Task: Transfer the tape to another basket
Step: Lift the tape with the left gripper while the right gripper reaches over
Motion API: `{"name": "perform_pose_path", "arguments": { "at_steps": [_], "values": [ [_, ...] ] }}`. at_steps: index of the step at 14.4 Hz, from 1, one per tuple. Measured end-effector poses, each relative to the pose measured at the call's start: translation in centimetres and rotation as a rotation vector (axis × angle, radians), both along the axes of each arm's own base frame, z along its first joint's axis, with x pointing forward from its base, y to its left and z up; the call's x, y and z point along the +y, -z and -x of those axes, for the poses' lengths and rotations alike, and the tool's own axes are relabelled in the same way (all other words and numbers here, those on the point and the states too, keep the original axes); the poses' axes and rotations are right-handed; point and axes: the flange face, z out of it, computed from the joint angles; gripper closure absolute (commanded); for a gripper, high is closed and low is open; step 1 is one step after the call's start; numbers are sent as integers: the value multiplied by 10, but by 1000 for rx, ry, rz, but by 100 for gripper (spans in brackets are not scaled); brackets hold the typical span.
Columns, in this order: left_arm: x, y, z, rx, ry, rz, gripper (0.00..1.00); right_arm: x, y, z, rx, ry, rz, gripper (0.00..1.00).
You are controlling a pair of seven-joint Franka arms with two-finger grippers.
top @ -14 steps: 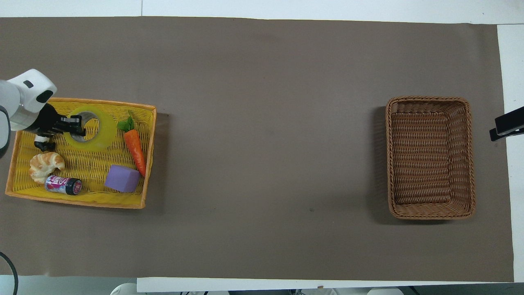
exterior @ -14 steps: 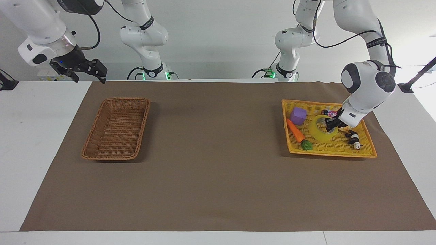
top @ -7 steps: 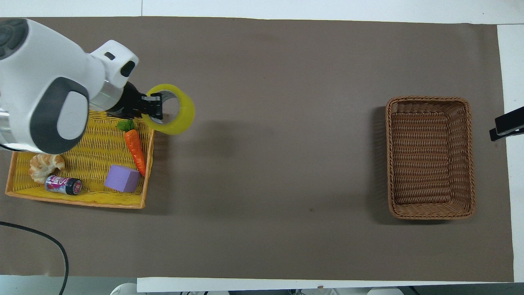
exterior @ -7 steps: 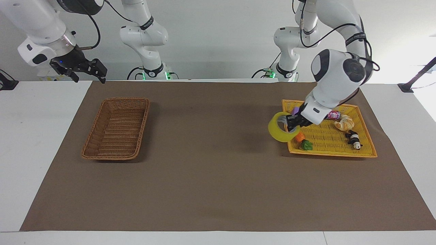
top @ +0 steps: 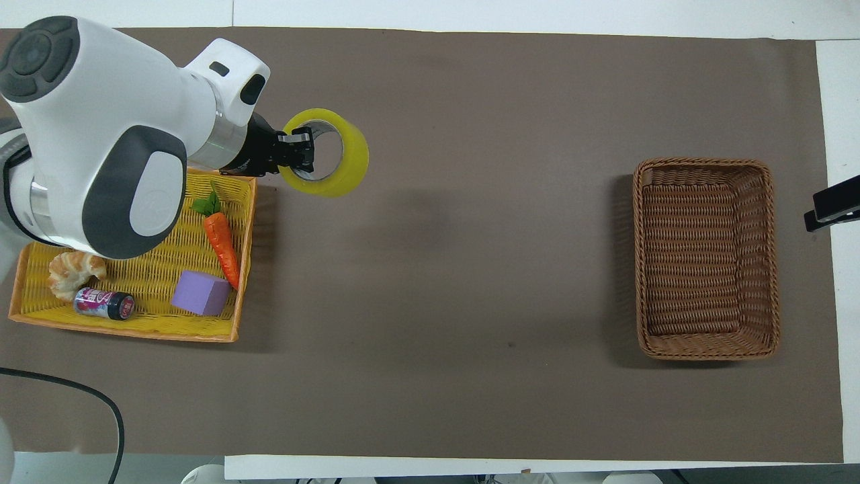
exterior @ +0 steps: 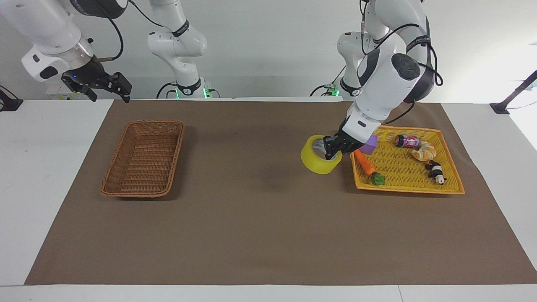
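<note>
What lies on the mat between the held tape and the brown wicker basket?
Nothing: in both views the brown mat is bare between the tape, held up by the left gripper, and the basket.

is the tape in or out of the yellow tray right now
Out. The left gripper holds the tape over the brown mat, just outside the yellow tray.

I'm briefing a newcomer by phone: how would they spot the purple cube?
Find the yellow tray at the left arm's end of the table. The purple cube lies in it beside the carrot. It is the only purple, blocky thing there.
</note>
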Motion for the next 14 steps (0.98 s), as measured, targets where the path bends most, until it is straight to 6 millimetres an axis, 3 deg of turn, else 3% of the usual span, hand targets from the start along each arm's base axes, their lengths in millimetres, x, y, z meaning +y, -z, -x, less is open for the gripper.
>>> {"name": "perform_pose_path", "arguments": {
  "at_steps": [2,5,9,11,14],
  "values": [
    [-1,-8,-2,-9,-3,15,100,8,0,-1,-8,-63,-61,1],
    [-4,-9,0,-4,-1,23,100,24,9,-10,-94,-108,-337,1],
    [-18,-5,11,37,28,22,100,60,55,-33,-198,20,-788,1],
    [-33,-5,20,51,25,22,100,100,82,-47,-256,104,-964,1],
    [-51,-6,31,60,29,21,100,185,110,-55,-252,112,-1013,1]
  ]
}}
